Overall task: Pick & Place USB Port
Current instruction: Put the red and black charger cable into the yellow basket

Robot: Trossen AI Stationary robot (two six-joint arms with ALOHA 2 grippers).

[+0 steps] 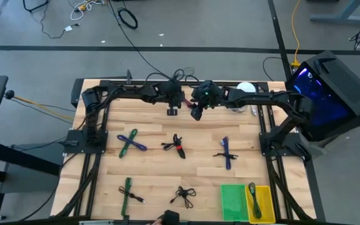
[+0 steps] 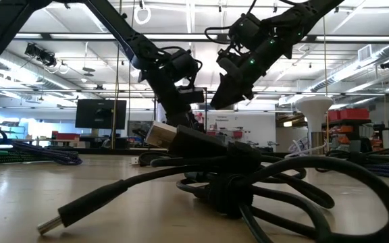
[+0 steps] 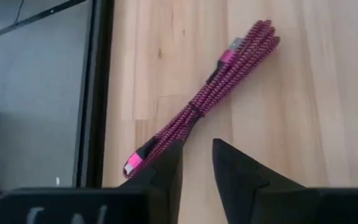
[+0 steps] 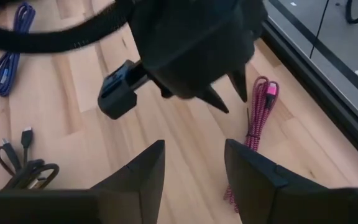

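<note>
- Left wrist view: a pink braided cable (image 3: 216, 87), folded into a long bundle, lies on the wooden desk (image 1: 155, 169). It is close to the desk's edge opposite the trays, about midway along it.
- The left gripper (image 3: 197, 144) hangs right over the cable's near plug. Its jaws are only narrowly parted and hold nothing.
- The right gripper (image 4: 194, 146) waits just beside it, jaws partly open and empty.
- To do this pick well, I think the left jaws should spread wider. They should straddle the bundle's banded middle, not the plug end, then close squarely across it so no loop slips out.
- Count, from the high view: eight cable bundles. One is pink, six lie loose across the desk, and one (image 1: 253, 190) lies in the yellow tray (image 1: 267, 212).
- Two trays: the yellow one, and a green tray (image 1: 224, 200) touching it, near a desk corner.
- Two arms.
</note>
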